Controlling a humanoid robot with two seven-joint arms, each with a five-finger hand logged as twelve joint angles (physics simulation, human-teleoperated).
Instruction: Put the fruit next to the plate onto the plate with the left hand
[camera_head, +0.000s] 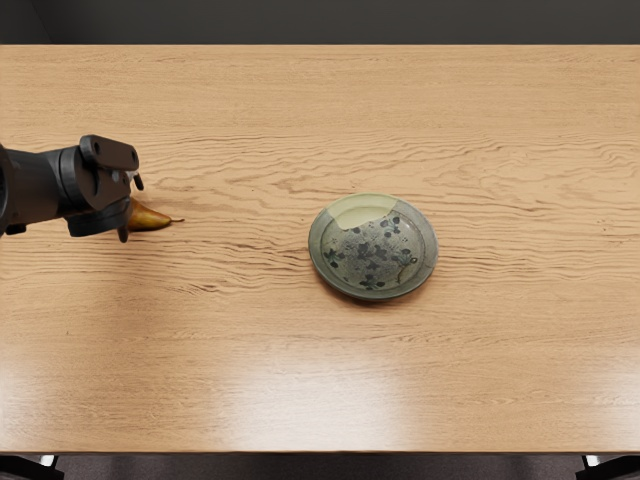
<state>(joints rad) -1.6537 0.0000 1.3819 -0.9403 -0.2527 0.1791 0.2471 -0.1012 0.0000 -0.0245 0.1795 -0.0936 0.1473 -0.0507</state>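
Table (300, 380): light wood, fills the view.
Plate (318, 250): grey-green with dark speckles, just right of centre.
Fruit (150, 217): brownish-yellow, lying on the table well left of the plate. Its long axis runs left to right, with the pointed tip toward the plate.
Left hand (105, 185): dark, covers the fruit's left end. Whether it grips cannot be told.

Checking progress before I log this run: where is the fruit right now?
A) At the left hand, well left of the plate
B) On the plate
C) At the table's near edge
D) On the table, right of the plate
A: the fruit pokes out beside the left hand, well to the left of the plate, which holds nothing.
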